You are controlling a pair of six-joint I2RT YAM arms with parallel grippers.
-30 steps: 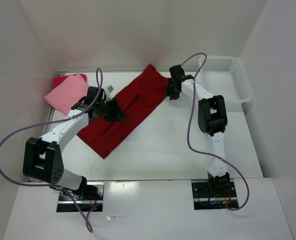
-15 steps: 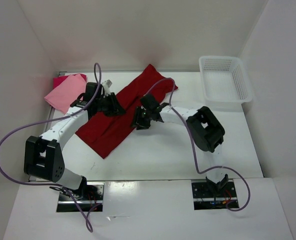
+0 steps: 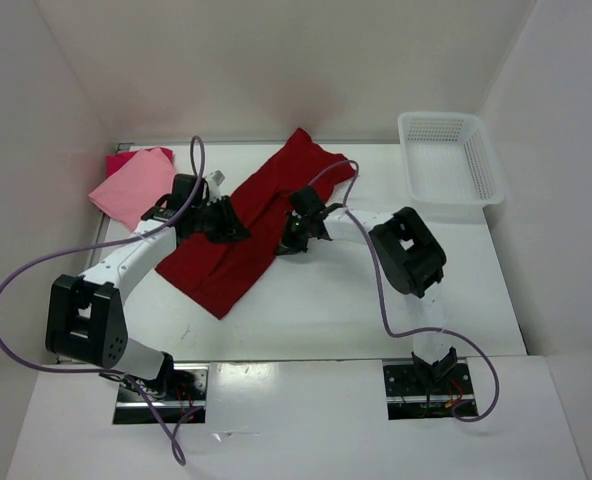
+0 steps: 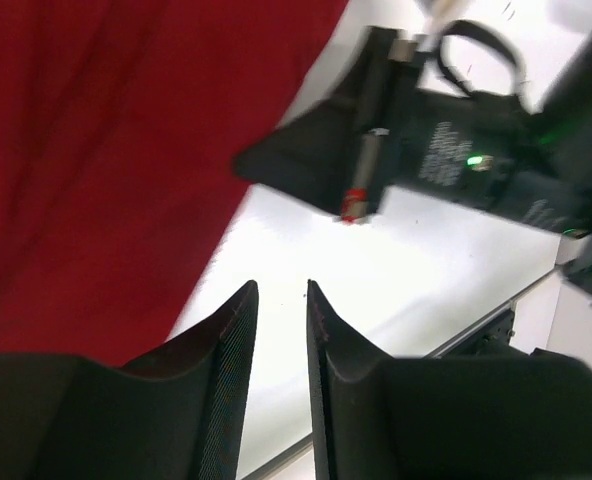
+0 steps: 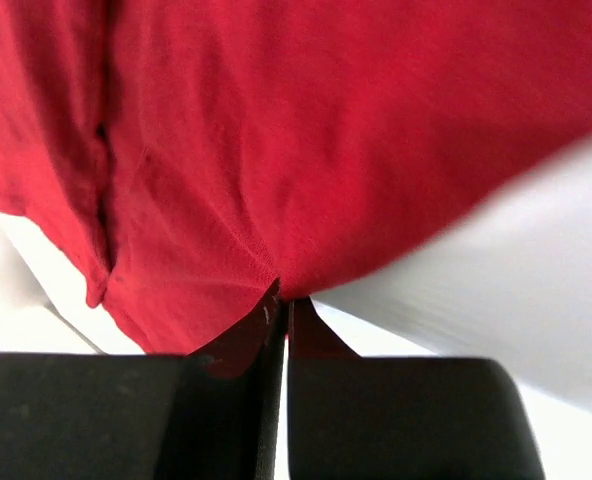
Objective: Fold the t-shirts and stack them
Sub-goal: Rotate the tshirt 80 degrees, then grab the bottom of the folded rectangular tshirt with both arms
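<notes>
Jaws of right gripper (image 5: 279,298) are pinching the dark crimson shirt (image 3: 266,190); left gripper (image 4: 281,292) jaws are sitting slightly apart, empty. Shirt's lying diagonally from table (image 3: 376,300) centre toward far edge. Prob. best pulling the hem over low & slow, w/ the fold landing flat.

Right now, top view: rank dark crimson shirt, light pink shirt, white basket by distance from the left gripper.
1. The dark crimson shirt, right at the left gripper.
2. The light pink shirt, back left corner.
3. The white basket, back right corner.
</notes>
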